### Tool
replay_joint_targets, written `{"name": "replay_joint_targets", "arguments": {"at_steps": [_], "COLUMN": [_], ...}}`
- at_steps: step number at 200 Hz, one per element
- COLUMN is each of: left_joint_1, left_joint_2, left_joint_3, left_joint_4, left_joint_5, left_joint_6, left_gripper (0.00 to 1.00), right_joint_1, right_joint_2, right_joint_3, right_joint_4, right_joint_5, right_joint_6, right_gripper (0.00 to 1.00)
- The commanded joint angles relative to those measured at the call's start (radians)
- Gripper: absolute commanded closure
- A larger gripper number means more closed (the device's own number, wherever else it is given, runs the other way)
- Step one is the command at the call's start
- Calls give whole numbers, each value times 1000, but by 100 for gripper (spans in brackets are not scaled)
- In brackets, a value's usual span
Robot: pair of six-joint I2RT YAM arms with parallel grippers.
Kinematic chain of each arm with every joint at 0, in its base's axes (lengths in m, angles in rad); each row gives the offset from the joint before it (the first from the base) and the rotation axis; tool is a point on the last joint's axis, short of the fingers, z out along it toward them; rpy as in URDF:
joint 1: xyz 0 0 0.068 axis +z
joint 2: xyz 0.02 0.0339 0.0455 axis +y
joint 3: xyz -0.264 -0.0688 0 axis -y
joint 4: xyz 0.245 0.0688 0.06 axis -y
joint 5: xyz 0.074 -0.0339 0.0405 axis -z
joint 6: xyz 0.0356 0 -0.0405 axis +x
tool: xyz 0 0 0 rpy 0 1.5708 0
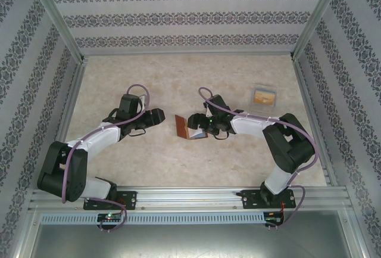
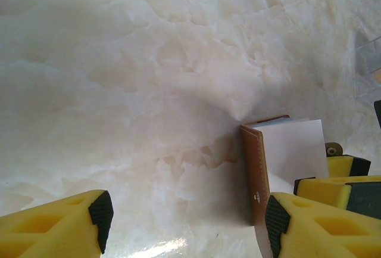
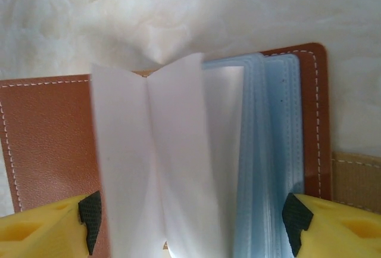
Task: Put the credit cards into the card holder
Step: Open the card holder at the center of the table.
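Progress is judged to be early: the card holder lies open near the middle of the table, with its brown left cover tilted up and its pale sleeves fanned upward, and no card is seen in them. An orange-yellow credit card is seen inside a clear case close to the right edge, toward the far right corner, well apart from the holder. The right gripper is poised over the holder with jaws spread wide, gripping nothing. The left gripper is held just beside the holder, on the side toward the table's left edge, likewise spread and empty. Fetching and inserting the cards is left to be done.
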Motion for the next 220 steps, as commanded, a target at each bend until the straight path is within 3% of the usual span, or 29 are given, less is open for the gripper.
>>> {"name": "replay_joint_targets", "arguments": {"at_steps": [1,77,163,220], "left_joint_1": [-11,-19,-24,-24], "left_joint_2": [7,24,64,81], "left_joint_3": [-8,-23,-19,-11], "left_joint_4": [15,42,61,61], "left_joint_5": [17,19,35,40], "left_joint_6": [-8,-18,-30,-26], "left_gripper": [29,30,30,29], "right_joint_1": [-8,-11,9,14], "right_joint_2": [-1,-64,-2,12], "right_joint_3": [-25,17,34,44], "right_joint_4": [31,-97,-67,-54], "right_joint_5": [-35,27,-11,-34], "right_joint_6": [25,-37,-13,-4], "right_gripper": [19,19,27,25]}}
